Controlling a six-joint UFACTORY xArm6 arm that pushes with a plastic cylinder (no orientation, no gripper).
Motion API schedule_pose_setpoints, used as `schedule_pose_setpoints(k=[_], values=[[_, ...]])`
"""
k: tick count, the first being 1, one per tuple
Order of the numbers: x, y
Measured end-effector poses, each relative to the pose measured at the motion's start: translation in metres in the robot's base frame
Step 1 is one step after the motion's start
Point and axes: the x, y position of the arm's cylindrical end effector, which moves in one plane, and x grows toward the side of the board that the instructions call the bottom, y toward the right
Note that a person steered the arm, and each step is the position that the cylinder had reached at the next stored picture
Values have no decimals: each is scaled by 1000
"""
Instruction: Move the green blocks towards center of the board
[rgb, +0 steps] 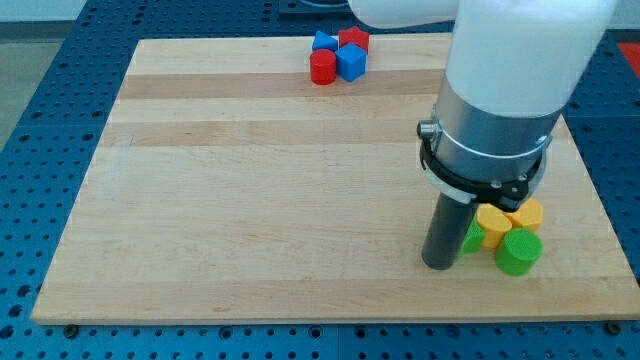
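On the wooden board (250, 180), my tip (437, 266), a bare rod grasping nothing, stands at the left of a lower-right cluster: green cylinder (519, 252), a half-hidden green block (471, 239), perhaps touching it, and two yellow blocks (493, 220) (527, 212). Pushing carelessly could drag yellows along.

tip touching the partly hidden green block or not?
Cannot tell. In the camera view my tip overlaps the small green block at its left edge, hiding any gap.
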Motion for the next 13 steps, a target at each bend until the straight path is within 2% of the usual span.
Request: schedule_pose_setpoints(k=[1, 3, 6, 7, 10, 13], values=[[0, 0], [34, 3], [38, 119], [26, 123], [18, 77], [3, 113]])
